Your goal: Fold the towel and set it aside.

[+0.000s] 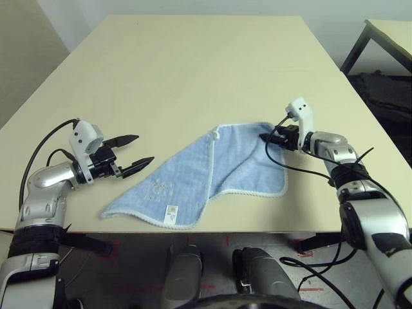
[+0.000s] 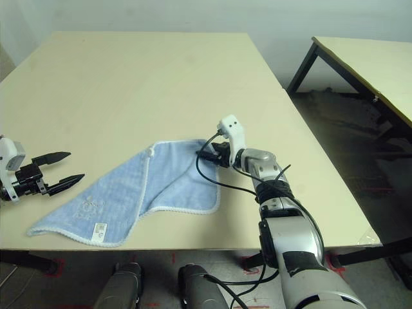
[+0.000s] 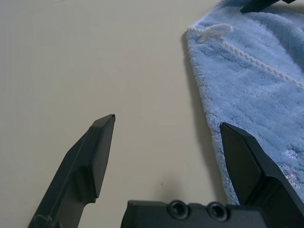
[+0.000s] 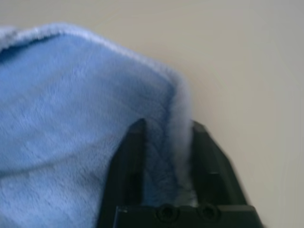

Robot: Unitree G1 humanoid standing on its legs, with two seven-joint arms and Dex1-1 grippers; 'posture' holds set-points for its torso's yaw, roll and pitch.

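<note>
Pinching towel (image 1: 193,177) corner, right hand (image 4: 166,142); left hand (image 1: 132,154) spread beside it.

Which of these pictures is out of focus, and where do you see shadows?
Right wrist view: soft all over; the towel pile and the right gripper's fingers, closing on its edge, look blurred. Left wrist view: sharper; the open left gripper and the loop are crisp. Left eye view: even light, only a faint shadow on the table under the towel's lifted corner.
</note>
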